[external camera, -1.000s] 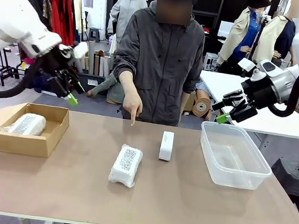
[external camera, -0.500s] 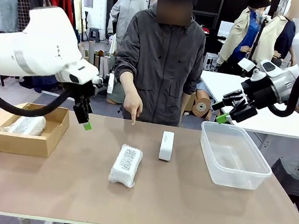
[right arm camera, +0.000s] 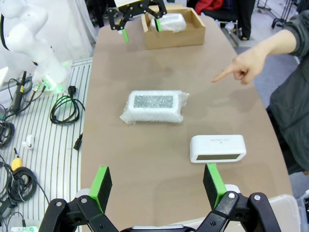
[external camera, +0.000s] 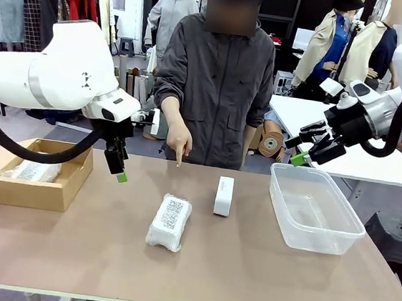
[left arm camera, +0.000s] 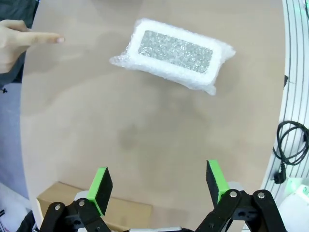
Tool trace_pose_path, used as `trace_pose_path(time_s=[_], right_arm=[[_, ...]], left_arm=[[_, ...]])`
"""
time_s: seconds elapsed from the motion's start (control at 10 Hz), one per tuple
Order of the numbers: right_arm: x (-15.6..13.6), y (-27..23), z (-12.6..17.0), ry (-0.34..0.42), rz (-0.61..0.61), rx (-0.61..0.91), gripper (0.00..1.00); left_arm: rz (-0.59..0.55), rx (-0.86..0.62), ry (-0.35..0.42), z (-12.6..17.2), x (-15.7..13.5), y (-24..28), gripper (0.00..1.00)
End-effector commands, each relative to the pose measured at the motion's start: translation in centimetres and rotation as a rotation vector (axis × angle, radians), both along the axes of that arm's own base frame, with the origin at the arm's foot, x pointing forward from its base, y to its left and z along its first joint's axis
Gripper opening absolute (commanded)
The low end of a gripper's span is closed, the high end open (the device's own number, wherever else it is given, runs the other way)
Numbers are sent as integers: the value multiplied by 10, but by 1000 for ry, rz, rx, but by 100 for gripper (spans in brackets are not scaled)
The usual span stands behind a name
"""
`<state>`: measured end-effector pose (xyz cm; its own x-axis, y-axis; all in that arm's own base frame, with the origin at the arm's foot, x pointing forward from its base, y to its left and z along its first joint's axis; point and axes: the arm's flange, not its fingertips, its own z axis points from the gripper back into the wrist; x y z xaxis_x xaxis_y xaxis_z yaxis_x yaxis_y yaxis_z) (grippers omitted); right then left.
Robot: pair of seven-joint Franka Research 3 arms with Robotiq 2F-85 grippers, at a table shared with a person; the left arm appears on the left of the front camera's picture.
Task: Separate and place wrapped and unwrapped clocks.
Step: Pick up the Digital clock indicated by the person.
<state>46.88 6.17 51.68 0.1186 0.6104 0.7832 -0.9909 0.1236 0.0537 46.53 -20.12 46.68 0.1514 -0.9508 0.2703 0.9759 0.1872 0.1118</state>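
The bundle (external camera: 169, 221) was lumpy bubble wrap, the block (external camera: 223, 195) smooth white plastic, the tabletop (external camera: 246, 270) matt brown.

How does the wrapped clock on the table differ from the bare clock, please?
The wrapped clock is lumpy bubble wrap with a dark speckled patch; the bare clock is smooth white. The wrapped clock is bigger than the bare clock and lies nearer the robot's side. Both rest on the table, apart.
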Motion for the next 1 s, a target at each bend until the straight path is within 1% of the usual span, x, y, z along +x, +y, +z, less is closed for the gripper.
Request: trace_pose_path(time_s=[0.0, 0.1, 0.2, 0.3, 0.4, 0.6, 0.7, 0.8, 0.9], right_arm=[[-1, 0, 0, -3, 2, 0, 100], [-1, 0, 0, -3, 2, 0, 100], [-1, 0, 0, -3, 2, 0, 100], [-1, 0, 0, -3, 2, 0, 100], [-1, 0, 0, -3, 2, 0, 100], [-1, 0, 0, -3, 2, 0, 100], [-1, 0, 0, -3, 2, 0, 100], [-1, 0, 0, -3, 2, 0, 100], [-1, 0, 0, -3, 2, 0, 100]], left_arm=[[5, 3, -9, 2, 0, 4, 100], [0, 0, 0, 0, 0, 0, 100], [64, 66, -15, -7, 1, -20, 100], [129, 87, -35, -9, 0, -37, 100], [250, 122, -71, -10, 1, -54, 100], [426, 207, -118, -13, -4, -90, 100], [474, 258, -113, -23, -9, -103, 100], [520, 293, -163, -33, -15, -116, 100], [586, 279, -204, -34, -17, -124, 100]])
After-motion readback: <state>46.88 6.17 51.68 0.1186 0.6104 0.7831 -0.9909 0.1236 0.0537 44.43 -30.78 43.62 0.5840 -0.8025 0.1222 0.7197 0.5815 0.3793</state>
